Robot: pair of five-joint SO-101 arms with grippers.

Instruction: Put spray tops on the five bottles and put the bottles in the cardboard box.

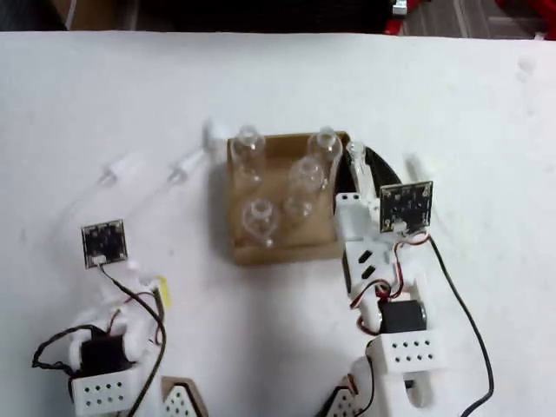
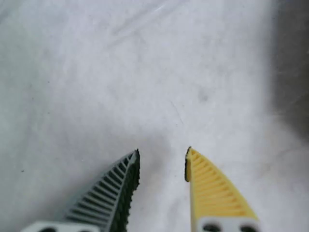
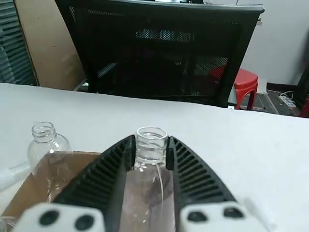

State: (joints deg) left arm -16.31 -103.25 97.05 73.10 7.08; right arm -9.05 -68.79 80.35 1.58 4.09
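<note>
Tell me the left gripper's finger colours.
Left gripper: one finger dark grey, the other yellow; clearest in left wrist view.

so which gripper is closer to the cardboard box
Right. The right gripper is at the cardboard box, shut on a bottle; the left gripper hangs open over the table, apart.

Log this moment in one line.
right gripper: shut on uncapped bottle at cardboard box | left gripper: open over table | spray tops: loose on table
</note>
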